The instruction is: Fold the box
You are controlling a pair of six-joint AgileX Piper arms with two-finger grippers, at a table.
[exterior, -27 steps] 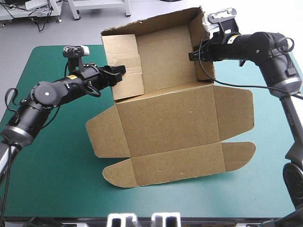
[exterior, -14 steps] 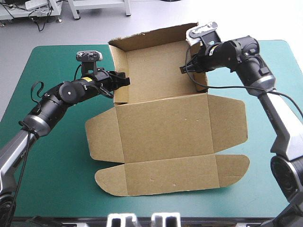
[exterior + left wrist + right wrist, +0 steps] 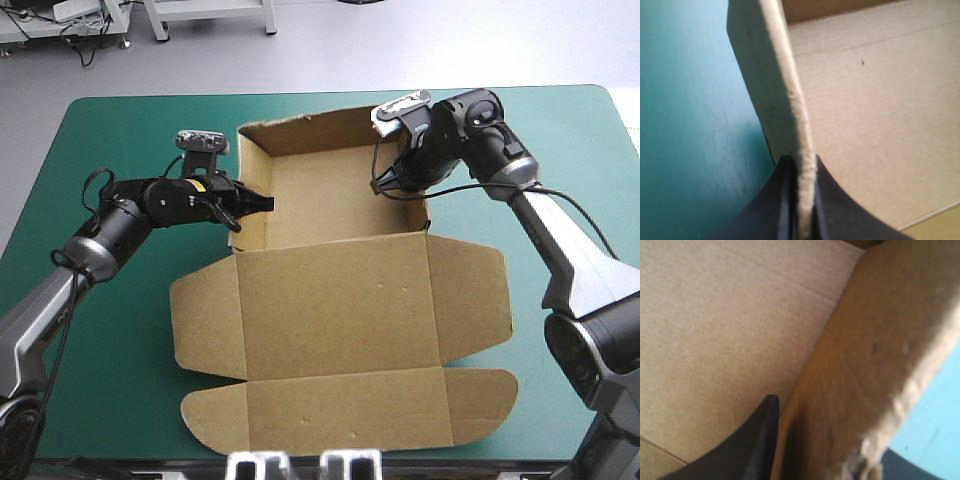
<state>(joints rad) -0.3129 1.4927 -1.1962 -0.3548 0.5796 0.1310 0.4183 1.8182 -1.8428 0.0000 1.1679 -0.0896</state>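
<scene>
The brown box (image 3: 340, 300) is held just over the middle of the table, an open tray at the back with three walls raised and its lid (image 3: 345, 410) flat toward the front. My left gripper (image 3: 257, 203) is shut on the tray's left wall (image 3: 775, 85), the board's edge pinched between its black fingers (image 3: 782, 200). My right gripper (image 3: 388, 186) is shut on the right wall (image 3: 875, 340), with one finger (image 3: 757, 440) inside the tray over its floor (image 3: 715, 325) and the other outside, mostly hidden.
The teal-green cover (image 3: 110, 330) shows on both sides of the box. The lid's rounded front flaps (image 3: 215, 425) reach close to the table's front edge. The tray's back wall (image 3: 310, 128) stands near the far edge.
The tray, earlier tipped up and held high, is coming down toward the table with its walls nearly upright. Both grippers moved down and toward the front with it, the right still holding its side wall and the left now shut on the other.
</scene>
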